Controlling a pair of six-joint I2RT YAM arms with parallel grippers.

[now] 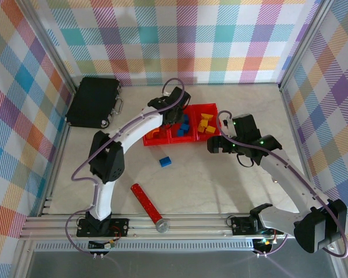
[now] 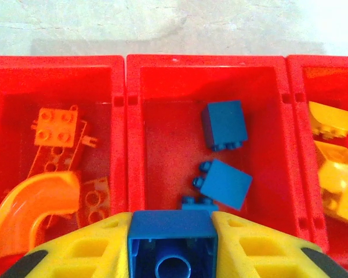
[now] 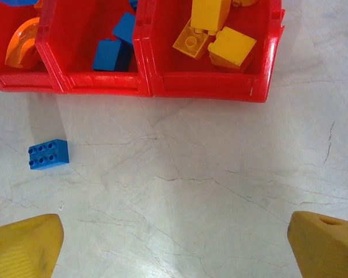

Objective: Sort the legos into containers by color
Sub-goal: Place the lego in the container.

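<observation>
Three joined red bins (image 1: 153,139) stand mid-table. My left gripper (image 2: 171,231) hangs over the middle bin (image 2: 162,63), shut on a blue brick (image 2: 171,246) held hollow side toward the camera. Beneath it lie other blue bricks (image 2: 224,124). In the left bin are an orange arch (image 2: 32,208) and flat orange pieces (image 2: 58,127); yellow bricks (image 2: 336,168) fill the right one. One blue brick (image 1: 165,161) lies loose on the table before the bins (image 3: 203,87), also in the right wrist view (image 3: 48,154). My right gripper (image 3: 174,243) is open and holds nothing, hovering over bare table right of that brick.
A black case with a handle (image 1: 95,101) sits at the back left. A long red cylinder with a grey end (image 1: 148,205) lies near the front rail. Plaid walls enclose the table on three sides.
</observation>
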